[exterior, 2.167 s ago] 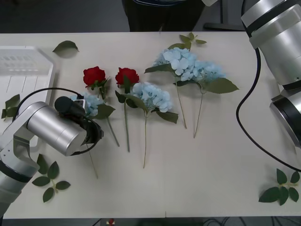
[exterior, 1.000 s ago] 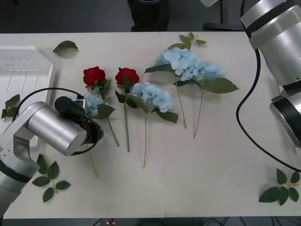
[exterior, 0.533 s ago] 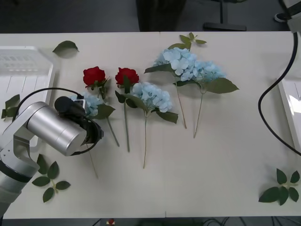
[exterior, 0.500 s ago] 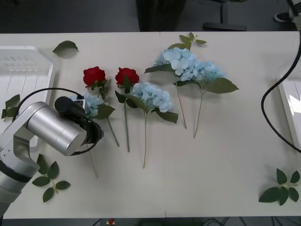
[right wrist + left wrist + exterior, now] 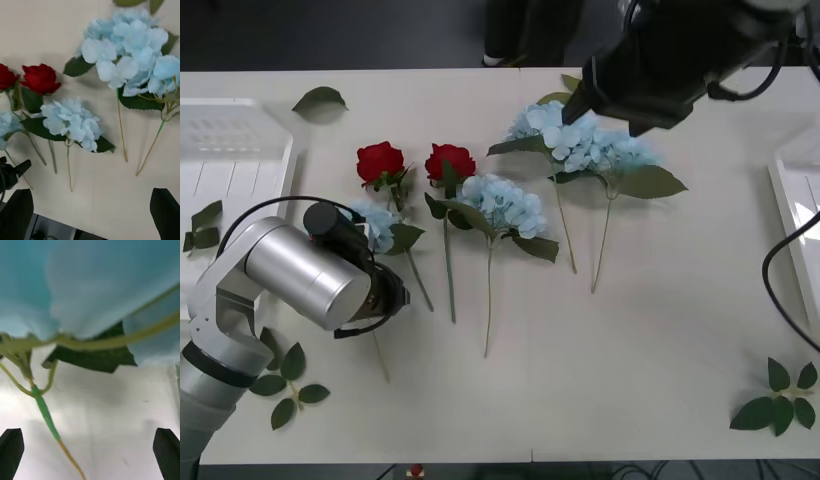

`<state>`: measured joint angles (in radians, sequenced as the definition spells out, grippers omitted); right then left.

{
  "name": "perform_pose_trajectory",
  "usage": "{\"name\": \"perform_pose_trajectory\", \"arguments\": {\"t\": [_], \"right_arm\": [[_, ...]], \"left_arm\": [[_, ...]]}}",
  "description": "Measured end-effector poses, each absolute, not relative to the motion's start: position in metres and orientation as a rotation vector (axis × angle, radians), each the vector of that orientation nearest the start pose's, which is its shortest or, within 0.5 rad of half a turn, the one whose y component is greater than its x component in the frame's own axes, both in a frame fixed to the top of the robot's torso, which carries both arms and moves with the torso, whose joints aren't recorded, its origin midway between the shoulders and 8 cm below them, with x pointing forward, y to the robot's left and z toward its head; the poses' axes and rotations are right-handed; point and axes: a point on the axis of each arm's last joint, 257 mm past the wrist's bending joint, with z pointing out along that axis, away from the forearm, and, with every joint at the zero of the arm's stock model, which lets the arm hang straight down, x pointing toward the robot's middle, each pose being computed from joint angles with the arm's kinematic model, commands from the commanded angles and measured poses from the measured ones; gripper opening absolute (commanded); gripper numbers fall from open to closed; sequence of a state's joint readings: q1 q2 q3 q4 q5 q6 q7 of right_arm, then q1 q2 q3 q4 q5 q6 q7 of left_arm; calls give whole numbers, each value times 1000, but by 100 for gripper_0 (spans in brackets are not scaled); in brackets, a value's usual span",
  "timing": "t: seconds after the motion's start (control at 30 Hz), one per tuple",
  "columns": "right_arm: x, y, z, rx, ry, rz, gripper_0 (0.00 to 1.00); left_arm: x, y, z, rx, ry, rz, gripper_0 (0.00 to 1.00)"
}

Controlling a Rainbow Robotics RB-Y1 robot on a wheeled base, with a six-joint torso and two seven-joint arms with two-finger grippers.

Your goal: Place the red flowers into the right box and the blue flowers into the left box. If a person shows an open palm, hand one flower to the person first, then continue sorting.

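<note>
The left gripper [image 5: 88, 450], jaws apart, is hovering over the leftmost blue flower [image 5: 376, 222] lying beside the roses [image 5: 381, 160]. Light and floppy, it is probably best pinched on the thin stem [image 5: 45, 417]. The right gripper [image 5: 90, 210], also apart, is hanging above the hydrangeas [image 5: 123, 52].

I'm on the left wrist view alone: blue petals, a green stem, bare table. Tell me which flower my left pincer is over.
Observer: Your left pincer, open, hangs over the leftmost blue hydrangea, which lies just nearer the robot than the left red rose.
Operator: Give me the left box's position.
Observer: The left box sits at the table's far-left corner, apart from that hydrangea.
Operator: Report the other arm.
Observer: The right pincer, open, hovers above the large blue hydrangea cluster at the far middle of the table.
</note>
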<state>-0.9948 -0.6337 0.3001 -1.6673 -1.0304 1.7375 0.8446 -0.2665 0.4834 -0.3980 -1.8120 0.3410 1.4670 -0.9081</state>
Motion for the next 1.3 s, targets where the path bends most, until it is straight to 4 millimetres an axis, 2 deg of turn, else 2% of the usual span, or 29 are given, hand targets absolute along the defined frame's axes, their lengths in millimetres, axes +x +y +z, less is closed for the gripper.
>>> {"name": "perform_pose_trajectory", "arguments": {"t": [0.13,0.27,0.37,0.5,0.7,0.87,0.93,0.97,1.03,1.07,1.3], "right_arm": [[495,-120,-134,-19,2739,394,90],[490,-131,-181,1,2771,269,91],[494,-132,-205,-15,2752,204,91],[506,-141,-233,48,2727,151,90],[525,-148,-260,141,2678,142,91],[538,-160,-290,133,2651,76,90],[542,-165,-301,141,2647,61,90],[543,-170,-306,149,2647,51,91],[547,-177,-311,160,2639,34,90],[550,-178,-312,164,2629,36,90],[563,-185,-320,192,2594,63,90]], "left_arm": [[429,205,-349,-201,2712,-50,100],[432,205,-350,-203,2703,-58,100],[436,208,-356,-217,2698,-60,100],[443,213,-361,-234,2692,-26,100],[446,207,-359,-231,2686,-35,100],[446,207,-359,-231,2686,-34,45],[446,208,-359,-231,2686,-33,35],[446,208,-359,-231,2685,-32,21],[447,209,-358,-231,2682,-25,11],[447,210,-358,-231,2681,-22,1],[447,211,-358,-231,2679,-18,0]]}}
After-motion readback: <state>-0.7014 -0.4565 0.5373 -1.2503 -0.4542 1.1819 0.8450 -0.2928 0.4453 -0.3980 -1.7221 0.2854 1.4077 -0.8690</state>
